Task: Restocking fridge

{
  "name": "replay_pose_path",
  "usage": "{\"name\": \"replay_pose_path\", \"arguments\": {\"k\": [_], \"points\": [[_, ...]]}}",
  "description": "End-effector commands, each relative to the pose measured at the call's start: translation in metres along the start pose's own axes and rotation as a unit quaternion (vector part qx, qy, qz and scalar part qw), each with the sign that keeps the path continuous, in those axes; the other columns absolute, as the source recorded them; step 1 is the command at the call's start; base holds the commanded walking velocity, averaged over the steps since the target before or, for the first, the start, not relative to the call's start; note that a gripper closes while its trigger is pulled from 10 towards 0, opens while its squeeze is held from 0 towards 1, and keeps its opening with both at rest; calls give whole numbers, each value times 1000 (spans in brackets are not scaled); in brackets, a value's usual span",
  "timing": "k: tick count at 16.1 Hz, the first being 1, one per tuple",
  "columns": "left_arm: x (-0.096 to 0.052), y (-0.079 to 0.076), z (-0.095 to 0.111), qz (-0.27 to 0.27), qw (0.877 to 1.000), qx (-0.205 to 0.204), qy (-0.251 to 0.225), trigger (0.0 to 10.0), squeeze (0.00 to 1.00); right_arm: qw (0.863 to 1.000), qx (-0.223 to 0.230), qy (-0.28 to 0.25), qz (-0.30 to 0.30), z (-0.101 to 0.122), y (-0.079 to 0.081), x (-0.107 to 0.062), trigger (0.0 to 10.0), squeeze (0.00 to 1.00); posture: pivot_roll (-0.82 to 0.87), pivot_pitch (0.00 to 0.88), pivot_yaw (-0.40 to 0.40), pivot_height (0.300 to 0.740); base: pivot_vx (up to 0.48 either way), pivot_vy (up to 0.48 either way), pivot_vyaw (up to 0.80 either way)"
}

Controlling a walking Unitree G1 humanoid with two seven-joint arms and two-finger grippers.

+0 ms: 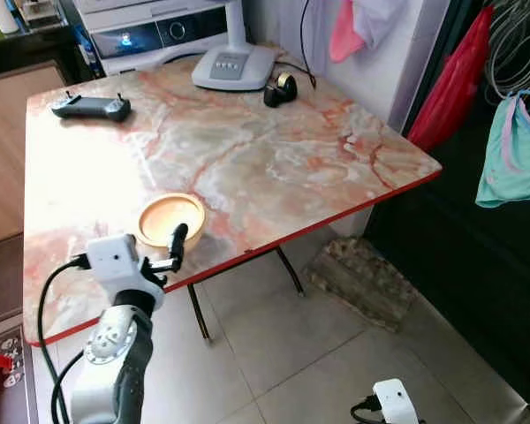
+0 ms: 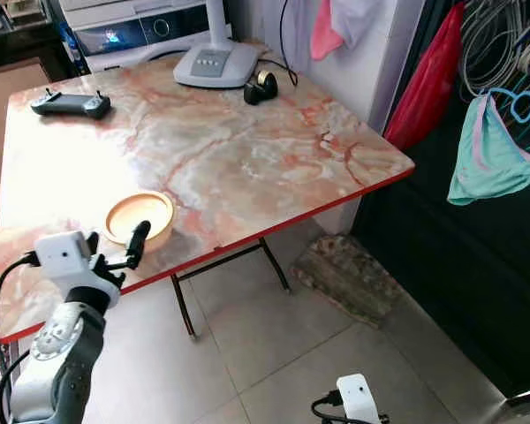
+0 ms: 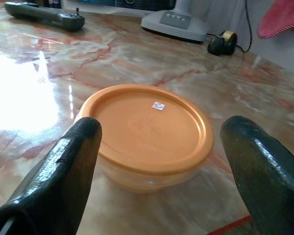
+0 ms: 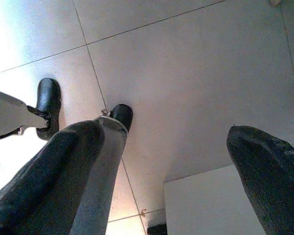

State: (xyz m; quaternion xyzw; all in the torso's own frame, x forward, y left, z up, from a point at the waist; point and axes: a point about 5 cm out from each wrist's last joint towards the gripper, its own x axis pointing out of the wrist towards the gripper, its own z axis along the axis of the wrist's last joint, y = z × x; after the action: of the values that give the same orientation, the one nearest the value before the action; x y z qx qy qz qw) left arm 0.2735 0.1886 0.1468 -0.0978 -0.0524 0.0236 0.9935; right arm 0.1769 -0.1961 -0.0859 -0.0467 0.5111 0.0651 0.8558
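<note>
Just one orange container (image 3: 148, 134), left hand (image 3: 161, 161) spread.

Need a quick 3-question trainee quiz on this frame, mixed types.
1. True or false: the left hand is shut on the orange-lidded container.
2. Which lies nearest the container on the marble table? A) the black controller B) the tape roll C) the fan base
3. Fill in: the right hand hangs idle, pointing down at the tiled ____.

Key: 1 false, its fingers stand open either side of the container. 2 A. 3 floor.
</note>
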Motion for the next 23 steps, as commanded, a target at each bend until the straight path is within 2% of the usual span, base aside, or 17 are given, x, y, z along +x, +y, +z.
{"name": "replay_pose_path", "arguments": {"k": [1, 8, 12, 14, 18, 20, 23], "points": [[-1, 2, 7, 2, 1000, 19, -14, 10000, 0, 1000, 5, 5, 4, -3, 3, 0, 10000, 0, -47, 116, 16, 740, 330, 0, 0], [-1, 3, 9, 9, 999, 26, -23, 10000, 0, 1000, -1, 6, 8, -3, 3, 0, 10000, 0, -44, 114, 17, 740, 348, 0, 0], [-3, 2, 9, 4, 999, 14, -29, 10000, 0, 1000, -10, 6, 11, -3, 4, 0, 10000, 0, -40, 103, 18, 740, 0, 0, 148], [-6, 9, 7, 27, 999, -4, -29, 10000, 0, 1000, -12, 8, 11, -4, 4, 0, 10000, 0, -39, 93, 17, 740, 0, 0, 800], [-11, 15, 11, 47, 998, -3, -37, 10000, 0, 1000, -15, 11, 13, -6, 5, 0, 10000, 0, -23, 74, 17, 740, 0, 0, 777], [-12, 18, 9, 48, 998, -3, -30, 10000, 0, 1000, -8, 11, 13, -8, 6, 0, 10000, 0, -23, 60, 24, 740, 0, 0, 0], [-7, 20, 4, 49, 998, -38, -13, 10000, 0, 1000, -9, 13, 13, -9, 6, 0, 10000, 0, -20, 45, 21, 740, 0, 0, 0]]}}
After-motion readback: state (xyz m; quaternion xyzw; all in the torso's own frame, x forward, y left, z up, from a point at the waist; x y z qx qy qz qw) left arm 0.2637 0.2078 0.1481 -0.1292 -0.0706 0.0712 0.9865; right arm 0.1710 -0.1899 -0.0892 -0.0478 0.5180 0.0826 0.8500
